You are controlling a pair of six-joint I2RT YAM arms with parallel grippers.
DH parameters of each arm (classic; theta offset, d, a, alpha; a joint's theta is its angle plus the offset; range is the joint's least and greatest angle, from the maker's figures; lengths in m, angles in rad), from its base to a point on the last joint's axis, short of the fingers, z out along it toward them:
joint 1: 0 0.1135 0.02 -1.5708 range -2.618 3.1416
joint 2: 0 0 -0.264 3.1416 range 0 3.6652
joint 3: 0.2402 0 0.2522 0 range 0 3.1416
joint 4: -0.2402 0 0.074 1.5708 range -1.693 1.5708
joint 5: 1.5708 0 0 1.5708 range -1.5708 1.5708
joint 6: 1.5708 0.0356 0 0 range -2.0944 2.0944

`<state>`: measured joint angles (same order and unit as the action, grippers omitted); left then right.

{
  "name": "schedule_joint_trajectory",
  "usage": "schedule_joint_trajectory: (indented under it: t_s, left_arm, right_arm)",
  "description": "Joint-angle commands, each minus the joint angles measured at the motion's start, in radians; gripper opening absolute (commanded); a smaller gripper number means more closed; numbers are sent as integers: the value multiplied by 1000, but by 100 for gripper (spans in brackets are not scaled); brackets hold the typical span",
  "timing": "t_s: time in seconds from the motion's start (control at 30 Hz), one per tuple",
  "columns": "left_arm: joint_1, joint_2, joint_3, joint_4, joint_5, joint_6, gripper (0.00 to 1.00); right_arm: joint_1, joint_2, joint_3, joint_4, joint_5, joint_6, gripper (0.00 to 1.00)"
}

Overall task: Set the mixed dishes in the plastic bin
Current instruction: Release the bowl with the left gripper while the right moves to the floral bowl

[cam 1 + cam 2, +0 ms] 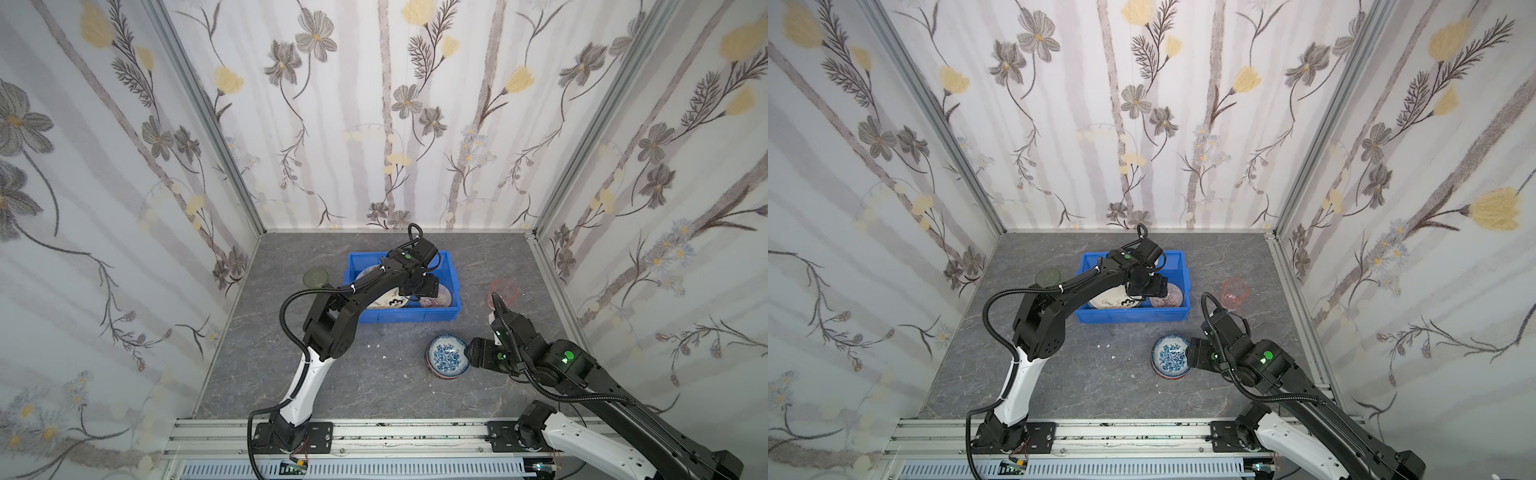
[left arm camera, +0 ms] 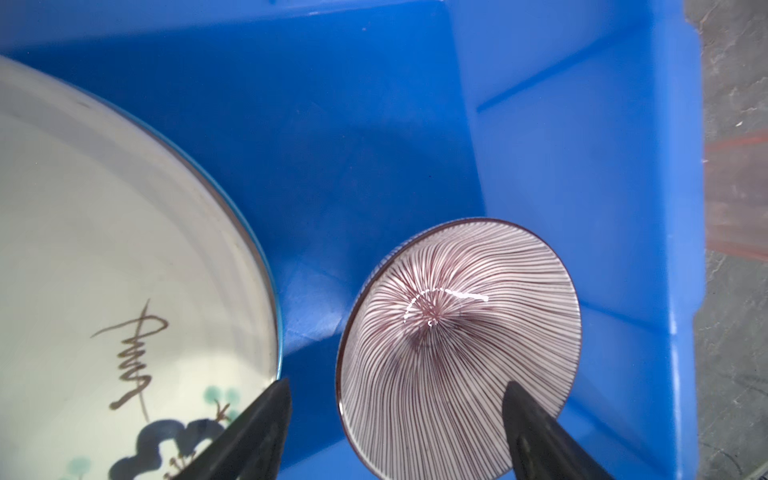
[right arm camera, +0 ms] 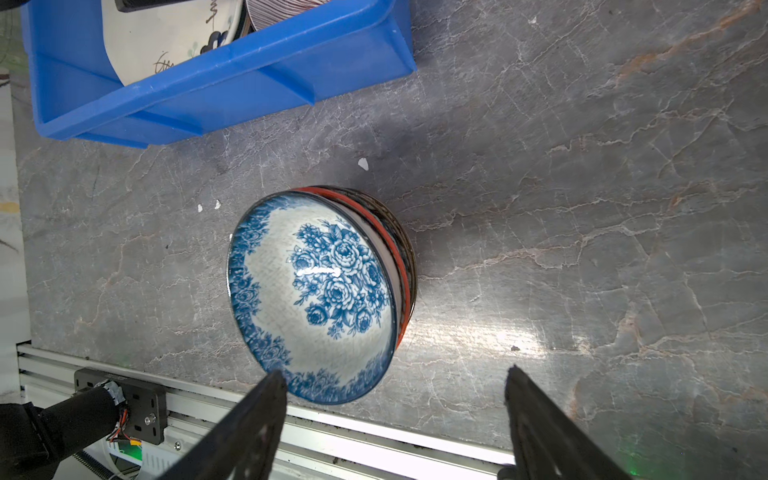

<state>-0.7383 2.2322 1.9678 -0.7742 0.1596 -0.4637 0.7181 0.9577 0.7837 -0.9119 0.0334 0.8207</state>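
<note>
In both top views the blue-white bowl (image 1: 446,355) tops a stack near the table's (image 1: 291,374) near edge, outside the plastic bin (image 1: 407,320). The green tumbler (image 1: 316,277) and pink tumbler (image 1: 503,291) also stand outside it.

Left wrist view: the left pincer (image 2: 397,385) is spread and released over the striped bowl (image 2: 457,332), which sits beside the cream plate (image 2: 104,249) in the bin.

Right wrist view: the right pincer (image 3: 395,376) is spread and empty at the stack.

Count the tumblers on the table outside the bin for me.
2. The green tumbler stands left of the blue bin; the pink tumbler stands right of it. None shows inside the bin, though the left arm hides part of it.
</note>
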Motion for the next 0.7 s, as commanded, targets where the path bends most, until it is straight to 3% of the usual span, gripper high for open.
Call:
schedule_joint_trajectory:
  t_s: [0.0,0.17,0.43,0.67]
  left_arm:
    - [0,-38,-11,-2,-9,6,87]
    - [0,-111,-45,1,-32,7,100]
    - [-1,-239,-115,3,-85,31,100]
    - [0,-268,-114,7,-106,80,100]
  right_arm:
    - [4,23,-9,56,-8,-1,79]
    - [19,60,-23,106,-28,1,72]
    - [35,115,-66,138,-23,3,62]
    - [38,136,-64,146,-16,4,45]
